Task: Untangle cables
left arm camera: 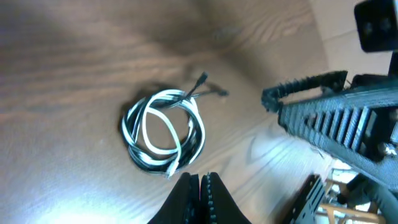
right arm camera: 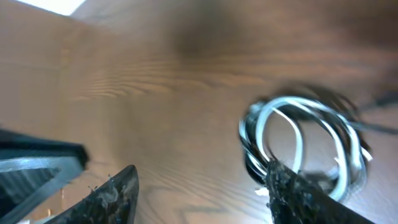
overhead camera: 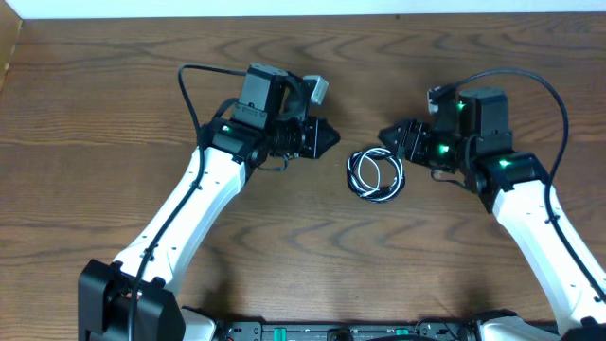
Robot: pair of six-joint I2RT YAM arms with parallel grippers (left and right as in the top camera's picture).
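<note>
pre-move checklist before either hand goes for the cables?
1. Cables in view on the table: ok.
2. Black and white separated: not ok, wound together.
3. Left hand open: not ok, shut and empty.
4. Right hand open: ok.
5. Loose ends reachable: ok, two stick out.
6. Right hand clear of the cables: ok.

Setting: robotics lab bench. Evidence: left arm [overhead camera: 185, 213] and right arm [overhead camera: 544, 223], 2 white-and-black robot units, reach over a brown wood-grain surface [overhead camera: 95, 123]; green status lights [overhead camera: 442, 149] lit; exposed black wiring [overhead camera: 542, 83]; black mounting rail [overhead camera: 350, 332] along front edge.
</note>
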